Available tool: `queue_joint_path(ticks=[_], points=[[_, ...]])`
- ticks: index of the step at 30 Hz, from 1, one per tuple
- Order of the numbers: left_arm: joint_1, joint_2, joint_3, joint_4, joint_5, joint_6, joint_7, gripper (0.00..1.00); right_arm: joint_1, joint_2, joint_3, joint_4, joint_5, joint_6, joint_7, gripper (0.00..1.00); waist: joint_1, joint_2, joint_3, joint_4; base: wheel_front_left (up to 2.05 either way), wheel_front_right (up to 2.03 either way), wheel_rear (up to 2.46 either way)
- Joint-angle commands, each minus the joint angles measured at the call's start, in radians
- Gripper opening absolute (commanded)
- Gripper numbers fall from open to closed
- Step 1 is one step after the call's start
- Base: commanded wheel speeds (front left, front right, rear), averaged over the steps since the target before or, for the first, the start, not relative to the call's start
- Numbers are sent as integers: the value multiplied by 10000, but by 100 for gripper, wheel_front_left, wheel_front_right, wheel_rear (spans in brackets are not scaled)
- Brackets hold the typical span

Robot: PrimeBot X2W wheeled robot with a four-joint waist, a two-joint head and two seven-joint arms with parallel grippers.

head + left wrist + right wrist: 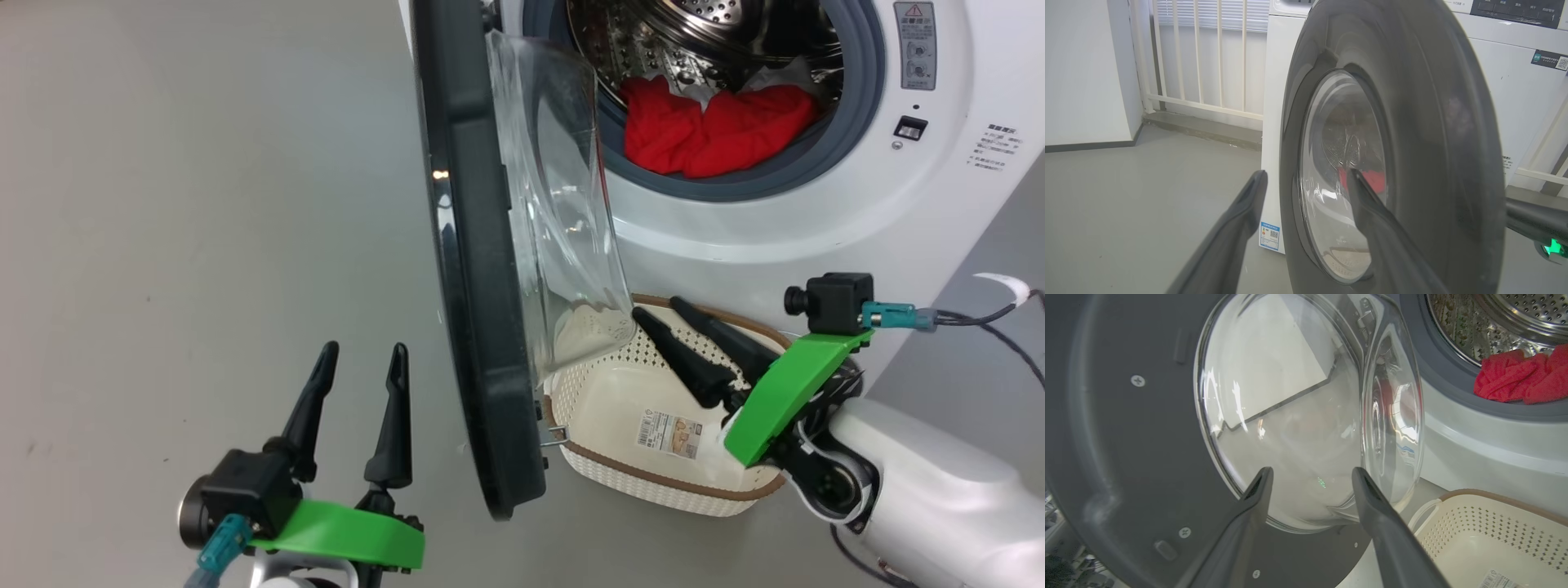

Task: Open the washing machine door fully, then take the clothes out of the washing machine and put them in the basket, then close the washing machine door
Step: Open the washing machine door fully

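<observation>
The door (469,269) stands half open, mid-frame. The left gripper (364,348), lower left, and the right gripper (656,305), over the basket (608,400), are spread wide, holding nothing. Best push the door's inside slowly left; the red clothes (718,131) sit upper right.

We find the basket (669,490) partly hidden behind the washing machine door (473,286); its paper label (671,433) is too small to read.

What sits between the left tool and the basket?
The washing machine door, edge-on in the head view, stands between the left tool and the basket.
</observation>
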Motion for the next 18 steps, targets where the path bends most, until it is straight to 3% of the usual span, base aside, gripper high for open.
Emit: queue_joint_path(ticks=[1,5,10,11,18], points=[[-21,206,383,-309,-81,81,-93,100,-69,173,-408,371,-938,65,-168,100,-1,0,5,-71,0,0,0],[2,227,449,-376,-46,114,-166,100,368,784,-2049,1216,-3438,65,-182,100,-1,0,14,-163,0,0,0],[59,223,505,-466,11,125,-238,100,1387,1589,-4401,1353,-6842,65,-185,100,-1,0,19,-250,0,0,0],[59,223,505,-466,11,125,-238,100,1387,1589,-4401,1353,-6842,65,-185,100,-1,0,19,-250,0,0,0],[122,201,687,-663,107,78,-299,100,3351,3060,-7911,-270,-11006,65,-186,100,-1,0,82,-358,0,0,0]])
